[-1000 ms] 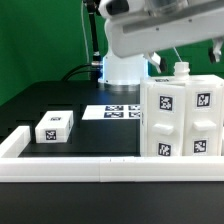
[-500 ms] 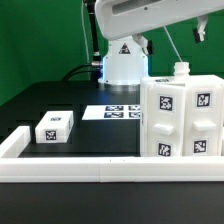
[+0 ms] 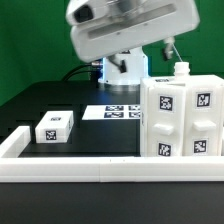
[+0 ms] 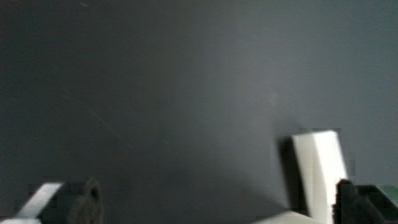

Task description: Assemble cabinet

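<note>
The cabinet (image 3: 183, 115) is a large white box with black-and-white tags on its faces. It stands upright on the black table at the exterior view's right, with a small knob on top. The arm (image 3: 125, 30) hangs high above the table, left of the cabinet and not touching it. In the wrist view my gripper (image 4: 217, 205) is open and empty, with the dark fingertips (image 4: 77, 200) wide apart over bare black table. A white strip (image 4: 317, 165) lies near one finger.
A small white tagged block (image 3: 53, 127) lies at the exterior view's left. The marker board (image 3: 112, 111) lies flat behind it, near the robot base. A long low white border rail (image 3: 70, 168) runs along the front and left of the table.
The arm has swung toward the exterior view's left and moved farther from the camera. The cabinet and the small block have not moved.
</note>
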